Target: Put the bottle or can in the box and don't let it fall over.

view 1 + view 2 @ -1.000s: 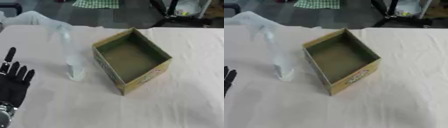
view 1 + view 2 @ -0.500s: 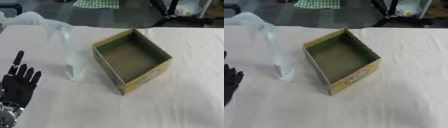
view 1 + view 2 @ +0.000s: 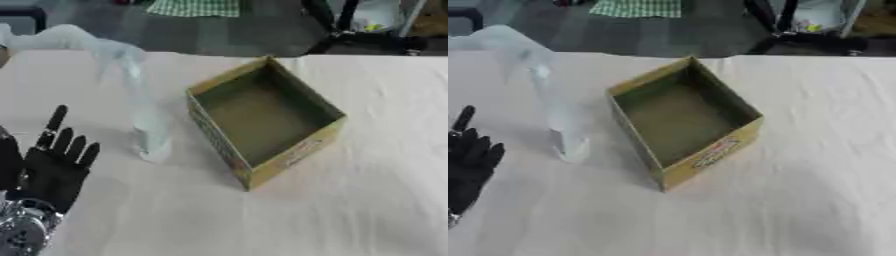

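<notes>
Clear plastic bottle (image 3: 150, 131) upright on the white tablecloth (image 3: 367, 200), just left of the open cardboard box (image 3: 262, 120) and apart from it, not inside. Box empty, turned corner-on, yellow outside with a small label on its near right wall. Left hand (image 3: 54, 167) at the near left, left of the bottle and short of touching it, fingers straight and close together, pointing toward the far side, holding nothing. Right hand out of sight in both views. Dark floor and a checked cloth (image 3: 194, 7) beyond the table's far edge.
</notes>
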